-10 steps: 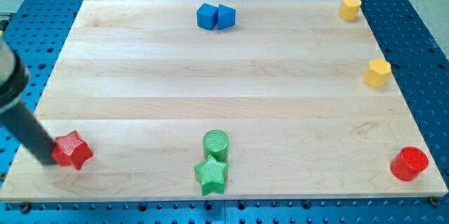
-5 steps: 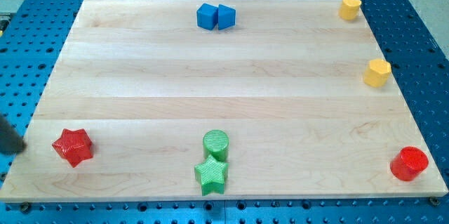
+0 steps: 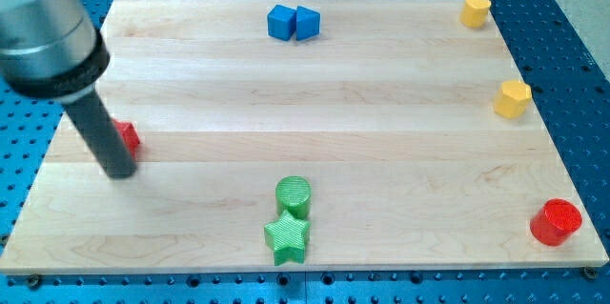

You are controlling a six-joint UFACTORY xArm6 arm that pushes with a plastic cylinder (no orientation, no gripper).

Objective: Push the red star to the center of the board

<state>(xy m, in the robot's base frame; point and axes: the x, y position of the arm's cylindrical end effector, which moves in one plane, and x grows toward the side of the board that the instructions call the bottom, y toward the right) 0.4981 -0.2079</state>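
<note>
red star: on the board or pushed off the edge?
On the board. A sliver of the red star shows near the board's left edge, mostly hidden behind my rod; my tip sits just below it.

Bright, even overhead light, soft faint shadows, sharp focus, no glare.

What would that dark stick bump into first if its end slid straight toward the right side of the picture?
My tip would probably first meet the red star, mostly hidden behind the rod; depth is unclear. Past it, the way looks free.
</note>
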